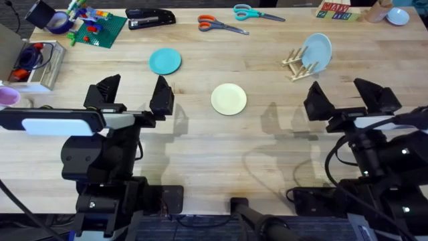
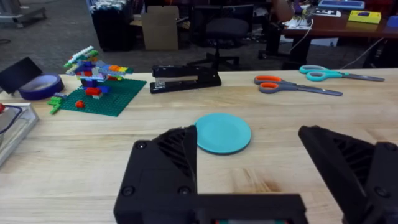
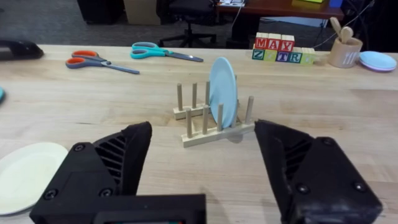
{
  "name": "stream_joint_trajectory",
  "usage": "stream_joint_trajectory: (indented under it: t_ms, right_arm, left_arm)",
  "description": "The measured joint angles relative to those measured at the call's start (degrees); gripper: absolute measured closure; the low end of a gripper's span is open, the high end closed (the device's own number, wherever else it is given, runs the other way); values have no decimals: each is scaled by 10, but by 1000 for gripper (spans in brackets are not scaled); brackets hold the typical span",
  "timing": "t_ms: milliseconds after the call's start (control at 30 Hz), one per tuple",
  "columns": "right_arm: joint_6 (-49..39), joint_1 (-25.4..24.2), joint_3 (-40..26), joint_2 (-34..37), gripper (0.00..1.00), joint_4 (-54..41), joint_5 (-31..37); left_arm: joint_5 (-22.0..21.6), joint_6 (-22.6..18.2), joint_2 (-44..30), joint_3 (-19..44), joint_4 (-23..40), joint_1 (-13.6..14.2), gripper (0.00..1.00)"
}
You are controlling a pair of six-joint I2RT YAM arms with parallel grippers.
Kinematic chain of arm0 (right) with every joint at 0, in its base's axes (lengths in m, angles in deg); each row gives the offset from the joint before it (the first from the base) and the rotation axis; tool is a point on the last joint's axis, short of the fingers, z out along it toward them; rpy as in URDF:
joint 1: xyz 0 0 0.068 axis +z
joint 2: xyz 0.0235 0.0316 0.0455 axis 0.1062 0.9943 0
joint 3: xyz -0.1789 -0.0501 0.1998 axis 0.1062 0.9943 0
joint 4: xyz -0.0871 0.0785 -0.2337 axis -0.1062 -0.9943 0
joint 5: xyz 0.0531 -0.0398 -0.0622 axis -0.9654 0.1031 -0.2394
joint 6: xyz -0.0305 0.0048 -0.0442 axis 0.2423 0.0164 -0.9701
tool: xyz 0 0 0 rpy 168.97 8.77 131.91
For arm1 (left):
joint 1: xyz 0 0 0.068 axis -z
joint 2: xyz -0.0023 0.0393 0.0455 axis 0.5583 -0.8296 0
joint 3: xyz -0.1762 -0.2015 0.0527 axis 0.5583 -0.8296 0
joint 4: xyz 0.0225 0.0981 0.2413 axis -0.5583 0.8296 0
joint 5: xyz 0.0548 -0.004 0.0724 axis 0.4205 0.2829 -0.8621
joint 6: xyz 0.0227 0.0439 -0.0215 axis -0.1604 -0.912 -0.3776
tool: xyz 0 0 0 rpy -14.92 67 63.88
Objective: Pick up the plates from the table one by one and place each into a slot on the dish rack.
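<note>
On the table [image 1: 200, 147] a teal plate [image 1: 165, 61] lies flat at the back left, and a pale yellow plate [image 1: 229, 99] lies flat near the middle. The dish rack [image 1: 297, 65] stands at the back right, with a light sky-blue plate [image 1: 317, 51] on edge in one slot. My left gripper [image 1: 134, 94] is open, short of the teal plate [image 2: 223, 133] and holding nothing. My right gripper [image 1: 348, 99] is open too, facing the rack [image 3: 205, 127] with its sky-blue plate [image 3: 222, 92]. In the right wrist view the yellow plate [image 3: 28, 168] lies off to the side.
Along the far edge lie a black stapler [image 1: 150, 18], orange scissors [image 1: 221, 26], teal scissors [image 1: 257, 12], a green brick baseplate with a model [image 1: 97, 27], a tape roll [image 1: 59, 23] and letter blocks [image 1: 332, 9]. A clear box [image 1: 30, 63] sits at the left edge.
</note>
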Motion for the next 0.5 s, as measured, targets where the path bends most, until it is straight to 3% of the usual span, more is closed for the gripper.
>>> stream_joint_trajectory:
  t_ms: [500]
  right_arm:
    - [0, 0, -1, 0, 6, -8, 0]
  left_arm:
    - [0, 0, 0, 0, 1, 0, 7]
